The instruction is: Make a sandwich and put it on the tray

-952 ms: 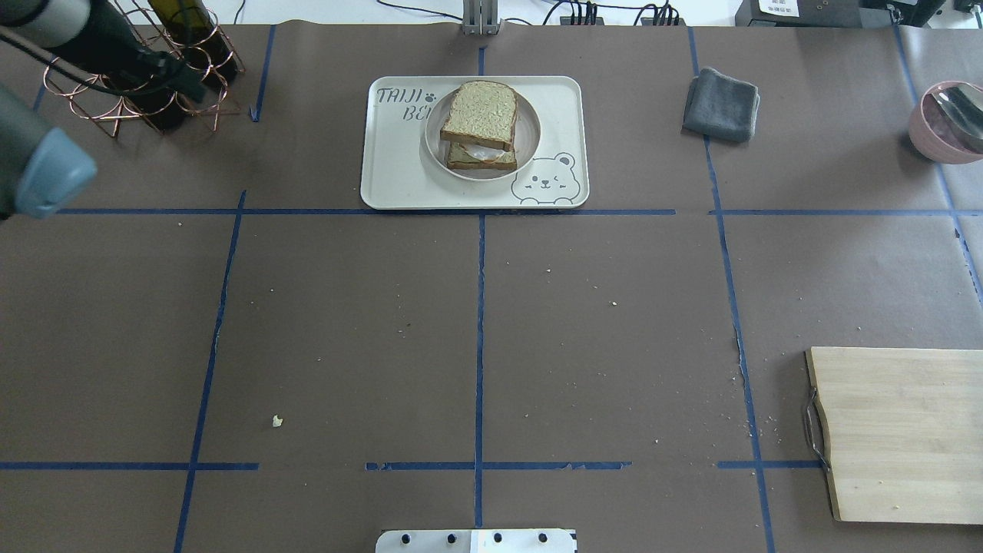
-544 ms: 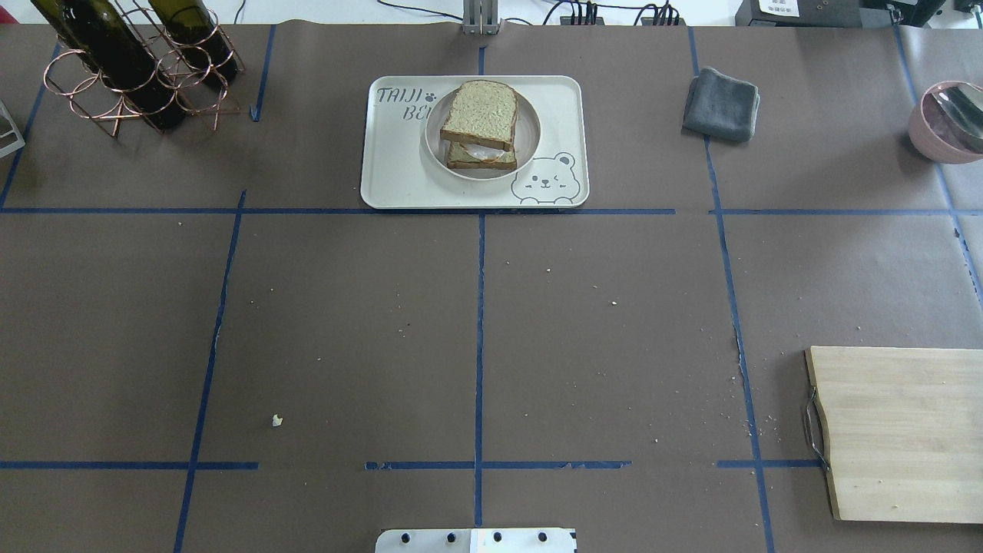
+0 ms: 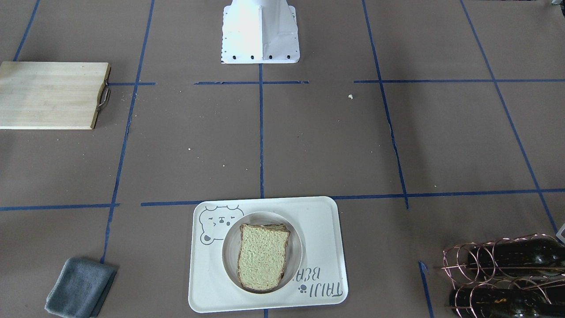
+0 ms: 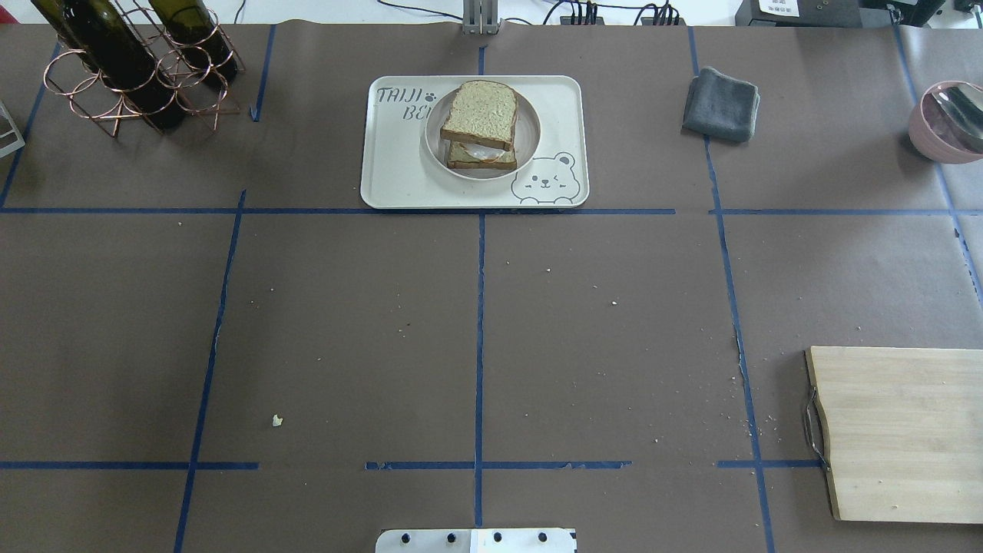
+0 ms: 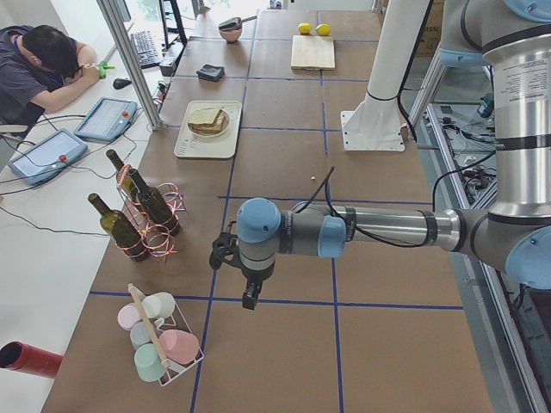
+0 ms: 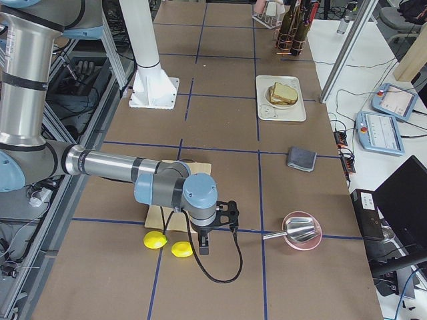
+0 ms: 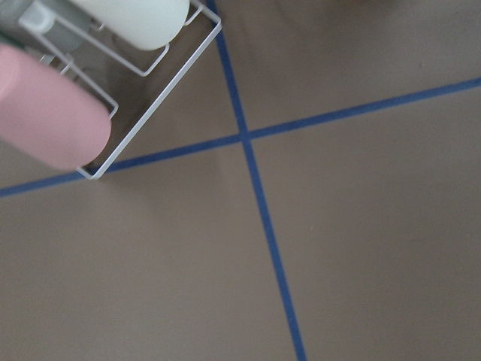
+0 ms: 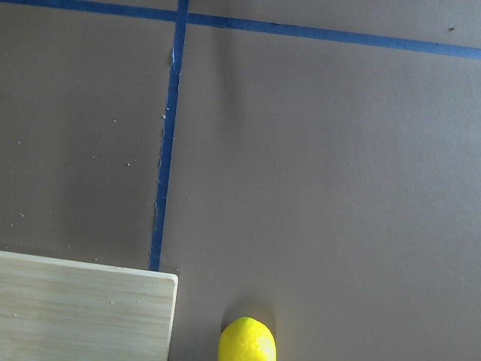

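Note:
The sandwich (image 4: pixel 480 115) is two tan bread slices with a white egg (image 4: pixel 485 155) showing between them. It sits on a small round white plate (image 4: pixel 531 137) on the cream bear tray (image 4: pixel 392 165) at the far middle of the table. It also shows in the front view (image 3: pixel 262 256) on the tray (image 3: pixel 322 221). Neither gripper is near it. The left gripper (image 5: pixel 250 298) hangs over the table's left end beside a cup rack. The right gripper (image 6: pixel 203 250) hangs over the right end near two lemons. Both are open.
A copper rack with wine bottles (image 4: pixel 130 69) stands far left. A grey cloth (image 4: pixel 720 104) and a pink bowl (image 4: pixel 944 123) lie far right. A wooden board (image 4: pixel 898 434) lies near right. A lemon (image 8: pixel 246 342) and a cup rack (image 5: pixel 159 344) sit at the table ends.
The left arm, over the bottle rack at the overhead view's upper left one second ago, has left that view. The sandwich, plate and tray have not moved.

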Action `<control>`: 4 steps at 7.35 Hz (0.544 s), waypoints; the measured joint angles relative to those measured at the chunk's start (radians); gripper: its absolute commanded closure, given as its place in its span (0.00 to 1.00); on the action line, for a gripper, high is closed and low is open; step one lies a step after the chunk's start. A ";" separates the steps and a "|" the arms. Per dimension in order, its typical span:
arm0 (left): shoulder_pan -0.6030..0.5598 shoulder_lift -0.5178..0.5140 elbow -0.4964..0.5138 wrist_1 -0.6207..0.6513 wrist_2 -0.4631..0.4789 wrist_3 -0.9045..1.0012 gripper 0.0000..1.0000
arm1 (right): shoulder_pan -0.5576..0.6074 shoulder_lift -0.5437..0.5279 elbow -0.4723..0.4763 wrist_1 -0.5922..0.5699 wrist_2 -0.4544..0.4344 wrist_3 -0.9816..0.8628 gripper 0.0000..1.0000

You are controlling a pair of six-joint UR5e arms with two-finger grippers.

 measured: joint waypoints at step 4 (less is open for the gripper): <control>-0.009 0.019 -0.016 0.002 0.003 -0.028 0.00 | 0.000 -0.002 0.001 -0.001 -0.006 -0.001 0.00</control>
